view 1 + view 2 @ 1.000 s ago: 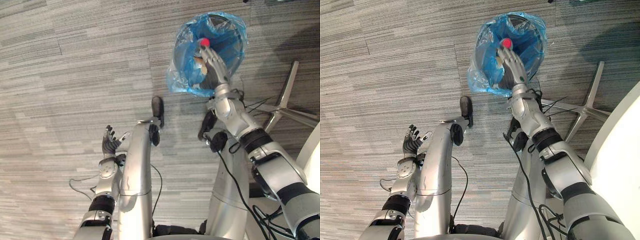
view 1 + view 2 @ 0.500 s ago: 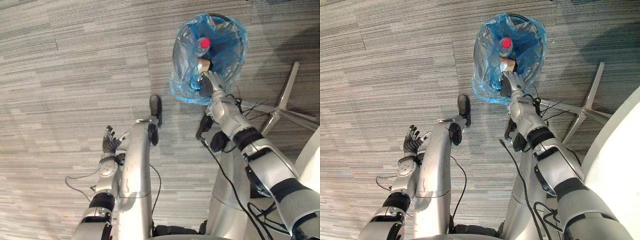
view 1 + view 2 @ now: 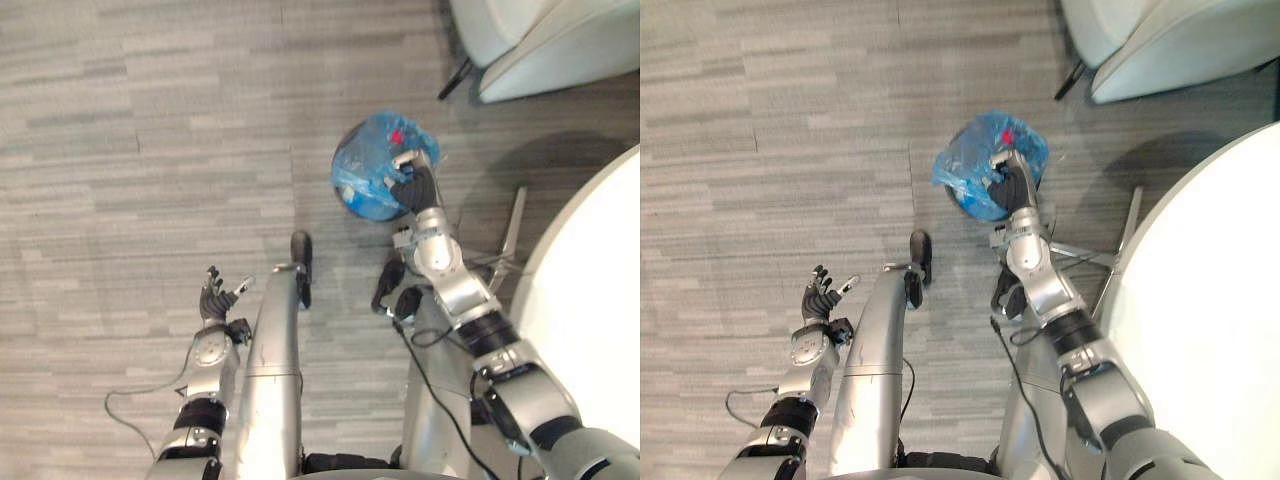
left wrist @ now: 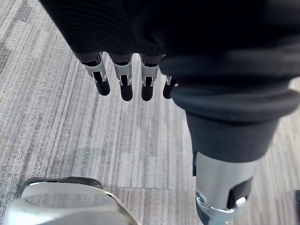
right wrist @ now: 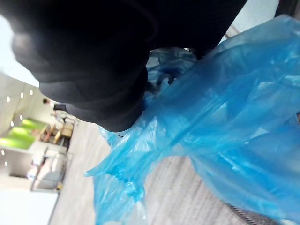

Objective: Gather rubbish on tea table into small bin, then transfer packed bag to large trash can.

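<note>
The floor [image 3: 120, 150] is grey carpet in long, striped planks. A pale upholstered armchair [image 3: 540, 40] on a dark leg stands at its far right corner, and the curved edge of a round white table [image 3: 600, 300] comes in along the right side, with a chrome leg [image 3: 512, 225] splayed on the carpet beneath it. The translucent blue plastic bin bag [image 3: 372, 170] lines a small round bin on the floor, left of the armchair and the table's edge, just beside that chrome leg. A red-capped piece of rubbish [image 3: 397, 137] shows through its mouth. The right hand [image 3: 412, 188] is at the bag's rim on the table side. Its fingers [image 3: 403, 160] curl over the edge and clamp the bunched film, which the right wrist view shows pulled in taut folds against the dark cover. The left hand [image 3: 214, 297] hangs over bare carpet well apart from the bag, its fingers [image 4: 122, 85] straight, slightly apart and holding nothing. Compared with a second ago, the camera has shifted, so the armchair and much more of the table now show. Back then the right hand lay stretched across the wide-open mouth of the bag; it has since drawn back to the rim and the mouth has gathered. The left hand has kept its pose.
</note>
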Robot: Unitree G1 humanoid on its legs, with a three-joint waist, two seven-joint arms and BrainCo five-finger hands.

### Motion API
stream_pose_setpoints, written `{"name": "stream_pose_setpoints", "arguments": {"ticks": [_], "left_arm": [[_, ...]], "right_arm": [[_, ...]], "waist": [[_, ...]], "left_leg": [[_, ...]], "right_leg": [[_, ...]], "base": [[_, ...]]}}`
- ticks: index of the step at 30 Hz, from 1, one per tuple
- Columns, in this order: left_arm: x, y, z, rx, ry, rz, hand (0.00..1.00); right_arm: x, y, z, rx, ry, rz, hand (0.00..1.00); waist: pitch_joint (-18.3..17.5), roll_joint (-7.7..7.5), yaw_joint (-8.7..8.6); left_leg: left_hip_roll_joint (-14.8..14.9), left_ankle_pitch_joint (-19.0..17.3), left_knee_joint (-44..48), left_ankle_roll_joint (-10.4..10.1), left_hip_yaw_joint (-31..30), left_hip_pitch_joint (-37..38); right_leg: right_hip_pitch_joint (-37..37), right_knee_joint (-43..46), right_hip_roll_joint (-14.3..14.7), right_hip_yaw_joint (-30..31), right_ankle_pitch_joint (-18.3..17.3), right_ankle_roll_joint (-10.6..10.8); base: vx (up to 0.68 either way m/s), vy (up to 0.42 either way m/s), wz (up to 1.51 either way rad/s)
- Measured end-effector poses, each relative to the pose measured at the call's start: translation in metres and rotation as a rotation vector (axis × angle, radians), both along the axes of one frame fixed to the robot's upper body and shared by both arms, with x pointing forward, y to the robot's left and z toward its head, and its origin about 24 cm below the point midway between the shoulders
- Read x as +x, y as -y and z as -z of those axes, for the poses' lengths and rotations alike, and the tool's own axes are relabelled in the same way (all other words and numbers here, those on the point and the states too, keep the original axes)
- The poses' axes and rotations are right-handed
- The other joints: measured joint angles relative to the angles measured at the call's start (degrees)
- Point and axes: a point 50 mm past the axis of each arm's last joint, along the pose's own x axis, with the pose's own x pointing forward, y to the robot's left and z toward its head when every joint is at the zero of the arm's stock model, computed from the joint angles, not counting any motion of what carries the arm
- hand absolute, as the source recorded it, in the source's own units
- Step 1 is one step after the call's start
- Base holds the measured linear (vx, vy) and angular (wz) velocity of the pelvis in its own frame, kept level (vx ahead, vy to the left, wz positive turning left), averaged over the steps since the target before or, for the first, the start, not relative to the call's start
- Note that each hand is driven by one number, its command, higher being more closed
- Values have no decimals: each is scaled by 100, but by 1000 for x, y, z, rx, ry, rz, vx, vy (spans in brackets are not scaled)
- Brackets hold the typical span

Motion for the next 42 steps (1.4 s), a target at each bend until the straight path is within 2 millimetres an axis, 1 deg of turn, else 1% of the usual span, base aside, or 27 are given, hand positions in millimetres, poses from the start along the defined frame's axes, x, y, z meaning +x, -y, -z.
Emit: {"name": "stream_pose_setpoints", "arguments": {"ticks": [5, 7, 8, 11, 14, 17, 18, 19, 20, 21, 22, 23, 25, 26, 27, 28, 29, 30, 31, 32, 33, 35, 36, 37, 38, 40, 42], "left_arm": [[-23, 11, 19, -4, -83, 54, 0], [-43, 10, 36, 8, -172, 65, 0], [-50, 9, 42, 10, -204, 72, 0], [-69, 6, 52, 27, -272, 88, 0], [-76, 3, 53, 40, -278, 86, 0], [-59, 1, 31, 74, -164, 117, 0], [-47, 1, 16, 84, -82, 129, 0], [-43, 1, 10, 90, -51, 140, 0], [-39, 1, 3, 96, -15, 157, 0], [-37, 2, -5, 98, 24, 162, 0], [-37, 2, -9, 102, 46, 162, 0], [-35, 0, -20, 120, 94, 160, 0], [-39, 2, -31, 113, 146, 158, 0], [-40, 10, -33, 88, 168, 160, 0], [-39, 19, -40, 74, 204, 201, 0], [-38, 21, -42, 73, 211, 211, 0], [-34, 29, -50, 70, 250, 246, 0], [-23, 37, -59, 76, 294, 287, 0], [-19, 41, -63, 80, 316, 307, 0], [-10, 48, -71, 97, 351, 350, 0], [-4, 53, -78, 121, 382, 386, 0], [5, 58, -89, 149, 434, 415, 0], [8, 61, -93, 154, 452, 425, 0], [15, 70, -100, 169, 482, 457, 0], [21, 77, -102, 192, 491, 493, 0], [24, 85, -95, 232, 456, 541, 0], [24, 93, -87, 280, 415, 578, 0]], "right_arm": [[-24, -5, 38, 124, -140, -52, 100], [-37, -7, 59, 170, -224, -81, 100], [-41, -6, 64, 191, -244, -94, 100], [-46, -6, 71, 219, -275, -144, 100], [-46, -11, 66, 217, -256, -204, 100], [-45, -15, 58, 239, -228, -236, 100], [-46, -14, 56, 246, -224, -239, 100], [-45, -14, 56, 253, -224, -238, 100], [-45, -13, 56, 261, -225, -239, 100], [-46, -15, 52, 279, -212, -252, 100], [-46, -17, 48, 283, -197, -264, 100], [-47, -21, 39, 278, -153, -297, 100], [-44, -29, 24, 249, -95, -360, 100], [-41, -28, 16, 231, -61, -382, 100], [-37, -23, 13, 217, -55, -383, 100], [-36, -22, 13, 212, -55, -383, 100], [-34, -17, 11, 193, -51, -382, 100], [-30, -12, 7, 184, -44, -381, 100], [-28, -10, 4, 176, -37, -382, 100], [-25, -10, 0, 173, -27, -385, 100], [-24, -11, -4, 171, -16, -395, 100], [-26, -14, -8, 180, -4, -417, 100], [-26, -14, -9, 187, -1, -422, 100], [-28, -15, -12, 194, 12, -432, 100], [-27, -17, -14, 204, 15, -446, 100], [-29, -24, -13, 226, -1, -471, 100], [-30, -31, -14, 270, -6, -495, 100]], "waist": [[-231, -71, -2], [-628, -68, -5], [-749, -73, -13], [-1080, -84, -17], [-1286, -89, 2], [-1292, -97, -49], [-1287, -72, -92], [-1282, -89, -146], [-1283, -95, -163], [-1286, -100, -110], [-1288, -104, -62], [-1292, -90, 33], [-1446, 28, 184], [-1509, 355, 159], [-1530, 500, 172], [-1540, 528, 172], [-1564, 601, 153], [-1548, 541, 127], [-1540, 512, 87], [-1545, 465, -12], [-1557, 458, -112], [-1574, 473, -228], [-1578, 474, -275], [-1589, 488, -316], [-1618, 455, -306], [-1705, 331, -328], [-1752, 273, -324]], "left_leg": [[-131, 277, -1191, -61, 57, 1449], [-159, 467, -1848, -95, 60, 1976], [-168, 549, -2085, -97, 68, 2184], [-180, 862, -2823, -27, 199, 2903], [-129, 919, -3157, -24, 494, 3289], [-107, 910, -2925, 0, 423, 3219], [-70, 899, -2857, 102, 277, 3202], [-112, 899, -2796, 102, 145, 3188], [-172, 899, -2685, 102, -64, 3187], [-227, 901, -2576, 90, -254, 3188], [-258, 916, -2547, 63, -341, 3162], [-308, 974, -2624, -4, -475, 3118], [-279, 1278, -3091, -101, -547, 2955], [-128, 1402, -3359, -141, -825, 2777], [-53, 1429, -3802, -190, -1084, 2774], [-30, 1420, -3896, -201, -1114, 2773], [102, 1135, -4177, -478, -1068, 2768], [112, 912, -4067, -394, -731, 2624], [72, 942, -3850, -338, -538, 2532], [-55, 974, -3267, -175, -181, 2464], [-99, 899, -2635, -59, 60, 2600], [-15, 615, -2046, 130, 275, 3019], [14, 447, -2100, 40, 328, 3190], [12, 310, -2509, -133, 344, 3522], [-54, 406, -3102, -174, 348, 3747], [-219, 805, -3705, -104, 310, 3938], [-322, 976, -4021, -44, 277, 4126]], "right_leg": [[1429, -1166, 67, -114, 284, 79], [1955, -1876, 198, -126, 516, 130], [2161, -2133, 235, -144, 608, 132], [2832, -2991, 378, -69, 965, 141], [3150, -3546, 515, 243, 1292, 164], [3053, -3362, 530, 481, 1349, 200], [2955, -2614, 556, 758, 894, 285], [2879, -1944, 521, 837, 600, 252], [2920, -1152, 507, 960, 302, 323], [3105, -611, 505, 1047, 130, 424], [3219, -583, 512, 1073, 69, 428], [3385, -977, 531, 1061, -157, 415], [3588, -2016, 685, 948, -457, 191], [3552, -2358, 938, 805, -241, 145], [3409, -2474, 1087, 625, -31, -1], [3374, -2492, 1115, 585, 10, -31], [3382, -2631, 1185, 387, 193, -165], [3356, -2857, 1039, 162, 376, -284], [3369, -2929, 958, 87, 444, -288], [3367, -3048, 779, -58, 593, -286], [3375, -3090, 647, -107, 691, -266], [3387, -3134, 526, -168, 760, -213], [3395, -3173, 504, -203, 798, -187], [3396, -3304, 479, -259, 897, -117], [3410, -3506, 481, -252, 1061, -46], [3546, -3926, 423, -307, 1353, 44], [3743, -4199, 388, -331, 1501, 109]], "base": [[115, -33, 5], [145, -7, -6], [227, 2, -6], [170, 15, -18], [93, 42, -61], [-30, 37, -17], [-69, -37, 50], [-77, -47, 90], [-101, -109, 105], [-122, -140, 95], [-212, -200, 76], [-242, -159, 46], [-273, -145, 28], [-343, -155, 46], [-280, -123, 54], [-267, -118, 58], [-264, -66, 66], [-264, -66, 75], [-247, -39, 83], [-161, -33, 67], [-190, -27, 59], [-142, 56, 29], [-145, 109, 34], [-116, 124, 30], [-103, 125, 25], [-62, 130, 20], [-29, 126, 18]]}}
